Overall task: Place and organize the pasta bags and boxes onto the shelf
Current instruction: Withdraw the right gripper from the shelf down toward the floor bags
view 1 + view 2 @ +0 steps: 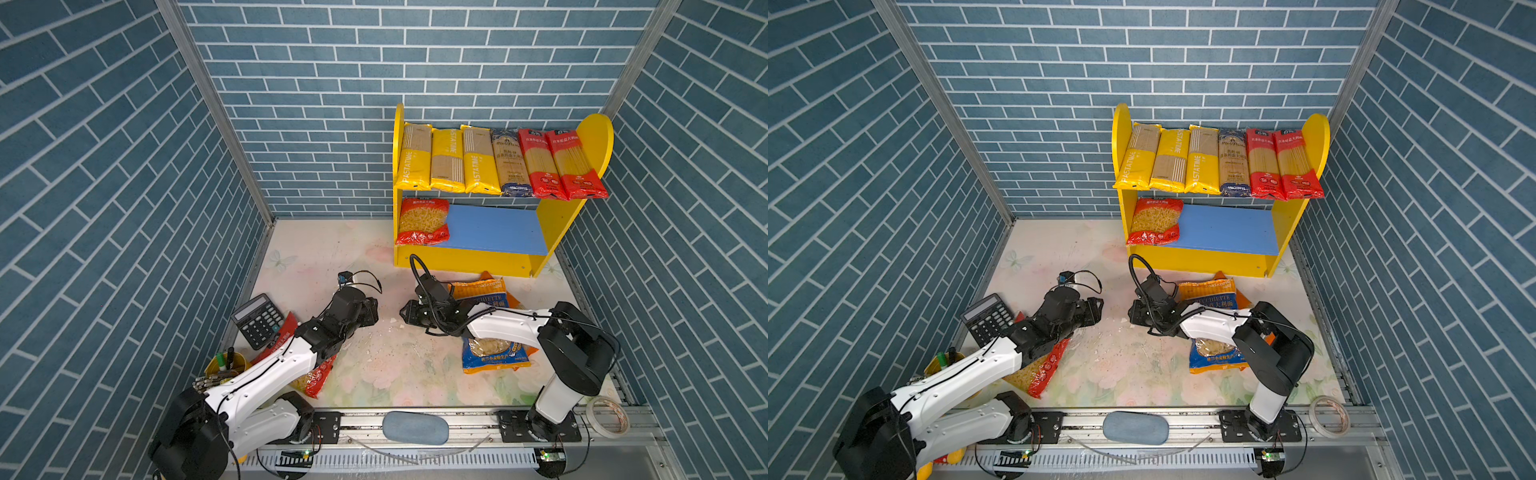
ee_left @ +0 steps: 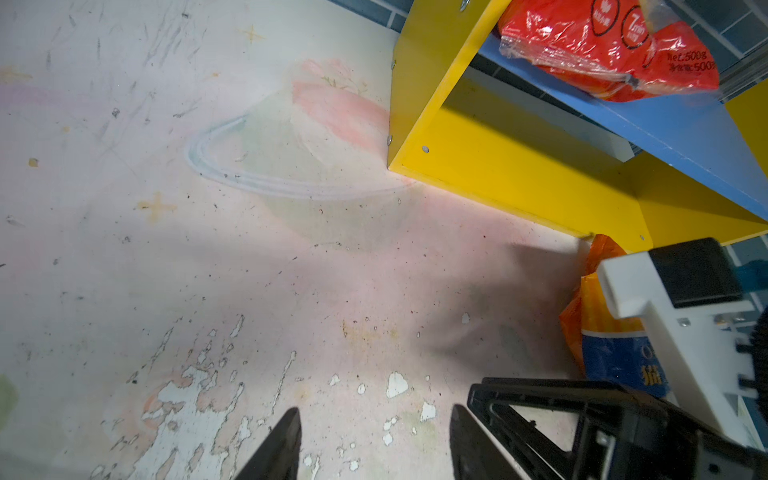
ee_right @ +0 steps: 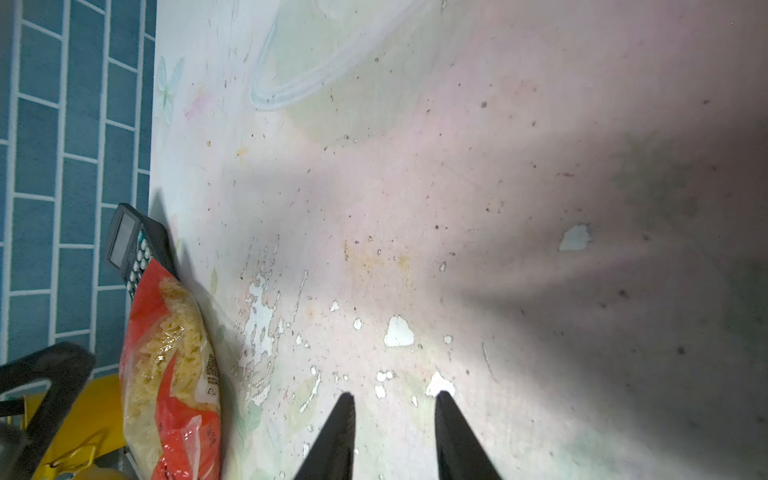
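Blue brick-patterned walls close in a worn, floral-printed tabletop (image 1: pixel 332 249), scuffed and flaking in the middle. Against the back wall stands the shelf (image 1: pixel 457 259). Its upper board carries six long packs side by side: three PASTATIME packs (image 1: pixel 448 160), a blue spaghetti bag (image 1: pixel 510 162) and two red spaghetti bags (image 1: pixel 557 164). On the blue lower board one wide red bag (image 1: pixel 423 220) sits at the left end, and the rest of that board is free.

Three wide bags lie on the table. An orange bag (image 1: pixel 478 286) and a blue ORECCHIETTE bag (image 1: pixel 494 353) lie overlapping under the right arm, just in front of the shelf. A second red bag (image 1: pixel 1042 370) lies under the left forearm, beside a calculator (image 1: pixel 257 320) (no part of the job).

The left gripper (image 2: pixel 374 411) and the right gripper (image 3: pixel 395 395) face each other low over the bare middle of the table, near but apart. The left is part open and the right nearly shut, with nothing between the fingers of either.

This looks like a pause between picks, with the long packs done and the lower board barely begun. The next move calls for one arm to pull clear of the bag beneath it. It then has to come down on that bag's edge, pinch the slack film firmly and carry the bag in next to the red one.
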`<state>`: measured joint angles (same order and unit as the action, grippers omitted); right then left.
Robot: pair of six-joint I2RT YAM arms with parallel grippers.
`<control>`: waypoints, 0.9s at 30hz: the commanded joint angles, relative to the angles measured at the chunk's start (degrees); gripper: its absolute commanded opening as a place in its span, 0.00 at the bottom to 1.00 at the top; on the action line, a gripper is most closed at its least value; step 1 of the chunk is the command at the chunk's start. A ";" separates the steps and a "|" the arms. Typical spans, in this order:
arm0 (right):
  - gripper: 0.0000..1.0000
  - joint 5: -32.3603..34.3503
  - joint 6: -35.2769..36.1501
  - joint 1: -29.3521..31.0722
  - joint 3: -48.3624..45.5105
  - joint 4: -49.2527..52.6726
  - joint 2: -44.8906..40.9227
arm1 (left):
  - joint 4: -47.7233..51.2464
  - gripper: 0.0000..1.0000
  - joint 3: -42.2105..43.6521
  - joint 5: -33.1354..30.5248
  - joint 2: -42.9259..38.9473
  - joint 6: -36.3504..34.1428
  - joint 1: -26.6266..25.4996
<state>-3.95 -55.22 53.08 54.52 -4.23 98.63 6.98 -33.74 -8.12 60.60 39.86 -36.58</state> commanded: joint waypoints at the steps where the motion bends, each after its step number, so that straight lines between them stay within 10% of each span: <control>1: 0.34 -2.58 -1.18 1.00 3.44 -0.75 2.44 | 3.02 0.58 1.81 -0.82 -1.82 0.49 -0.25; 27: 0.34 -7.29 0.99 3.82 9.64 1.24 9.08 | 17.37 0.80 2.10 -10.07 -6.14 2.96 0.05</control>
<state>-10.09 -55.16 56.58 61.34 -4.47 106.61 21.17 -31.88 -15.77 55.40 42.04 -36.67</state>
